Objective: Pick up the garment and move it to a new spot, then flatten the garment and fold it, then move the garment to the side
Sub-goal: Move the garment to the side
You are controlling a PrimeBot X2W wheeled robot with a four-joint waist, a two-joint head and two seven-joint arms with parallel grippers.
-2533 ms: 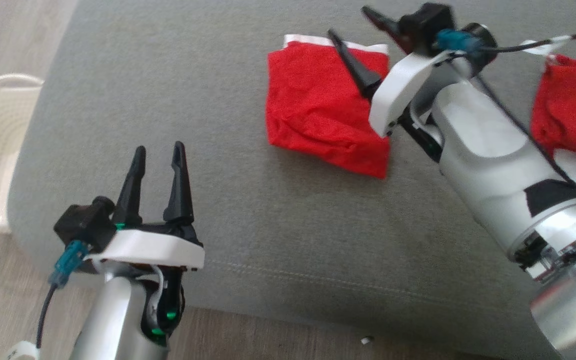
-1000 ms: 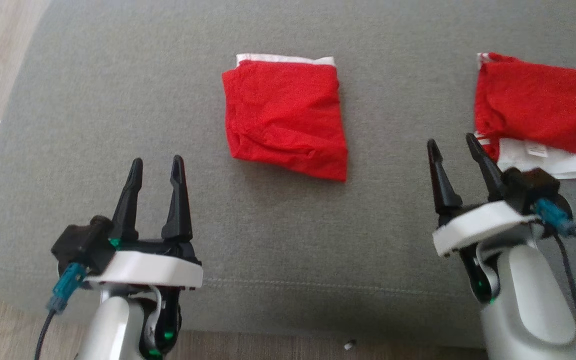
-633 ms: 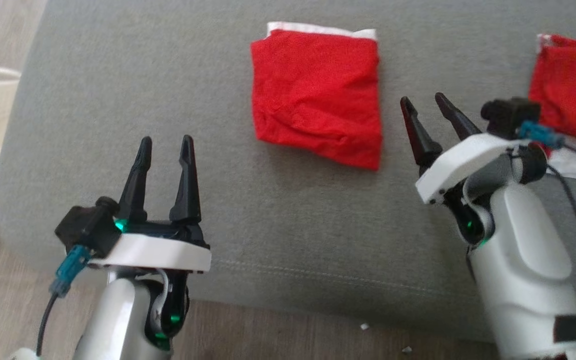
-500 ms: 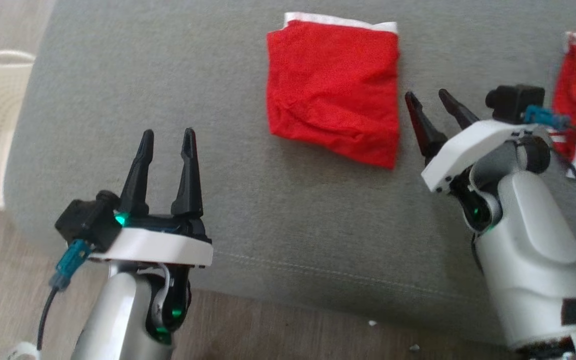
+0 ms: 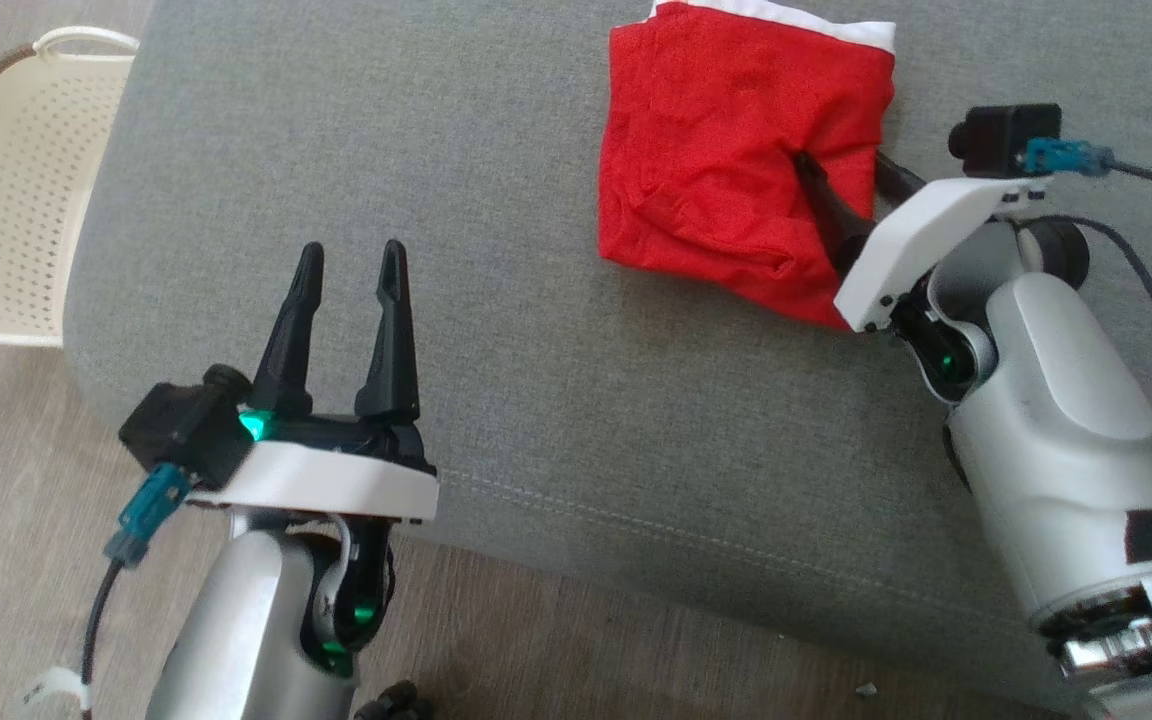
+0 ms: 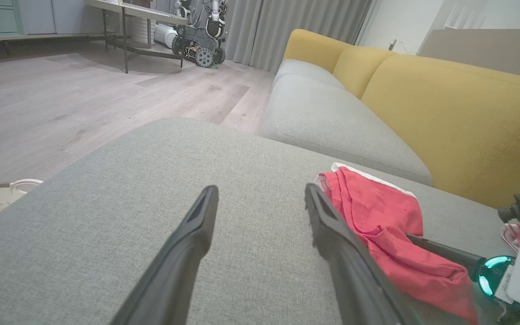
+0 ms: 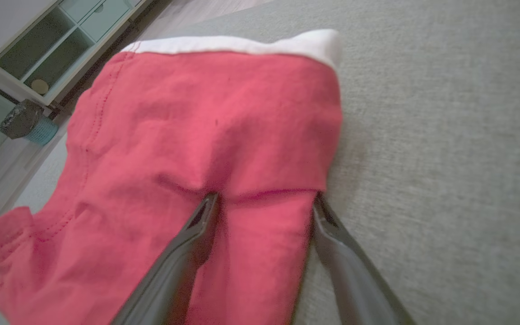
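Judging by how the red shorts [image 5: 716,150] lie, squared into a compact, slightly rumpled packet on the grey sofa cushion [image 5: 536,400], we take the flattening and folding as done. What is left is the last carry to the side. We judge that step to be just starting.

Our right gripper [image 5: 841,165] stands spread at the packet's near side. In the right wrist view one fingertip presses into the red cloth and the other sits at its side hem, with a strip of fabric between them [image 7: 263,198]. The jaws have not closed, so nothing is gripped yet. Past these fingertips the packet runs on to its white waistband [image 7: 242,44].

Our left gripper [image 5: 352,250] hangs unclenched and empty over bare cushion, well apart from the shorts.

For room, bare grey fabric lies on the outer side of the right fingers and between the two grippers. The cushion's front edge runs close behind the left gripper's fingers, with wood floor [image 5: 16,500] below it. Its rounded side edge lies beyond the left fingers' outer side, where a white perforated basket [image 5: 26,190] stands on the floor. A slide that way would need to stop short.
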